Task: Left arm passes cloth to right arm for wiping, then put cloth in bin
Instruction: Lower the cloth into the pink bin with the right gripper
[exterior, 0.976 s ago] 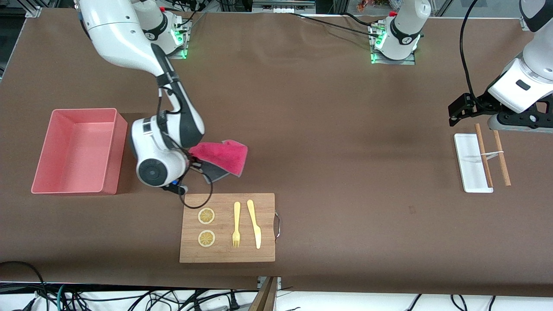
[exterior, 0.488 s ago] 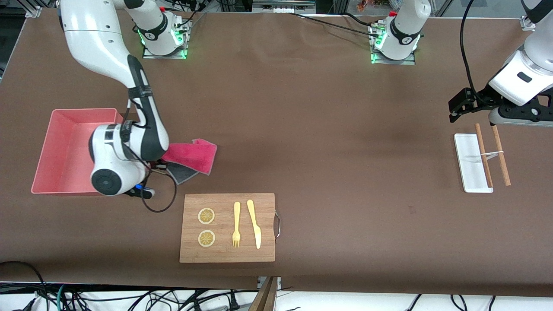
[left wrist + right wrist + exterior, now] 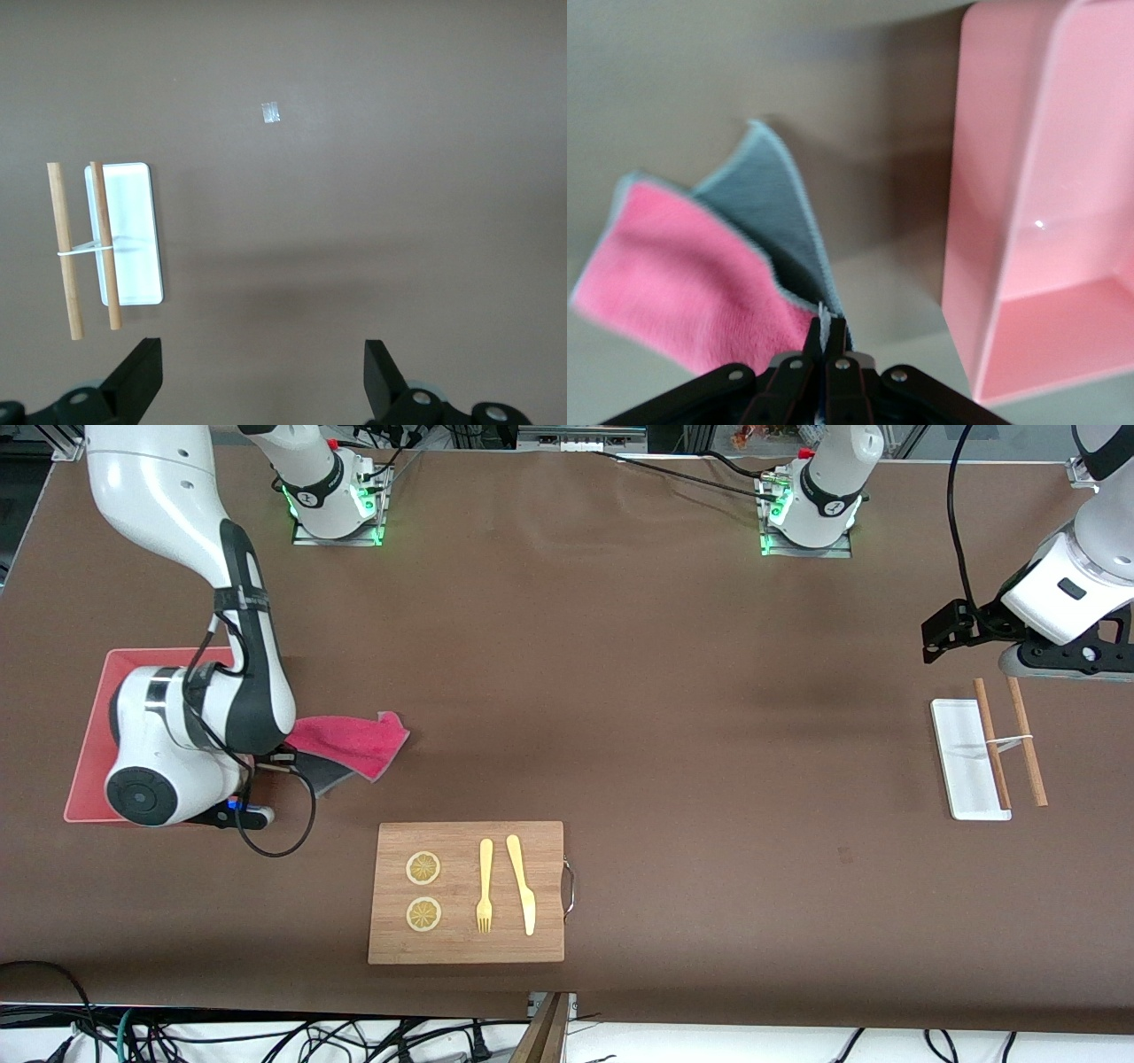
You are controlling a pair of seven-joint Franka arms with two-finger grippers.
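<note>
Right tool (image 3: pixel 824 341) clamped tight on one edge of the magenta cloth (image 3: pixel 350 741), up in the air over the surface just beside the pink bin (image 3: pixel 93 731); cloth trailing from the closed fingertips away from the bin, grey underside showing. Left tool (image 3: pixel 261 385) spread wide, holding nothing, waiting above the surface near a white tray (image 3: pixel 961 757).

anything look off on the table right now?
Only the two wooden sticks: banded together, they lie half on the white tray, half on the table. Cutting board items sit tidy; the right claw carries the cloth normally.

High front view, 2 downward wrist views
</note>
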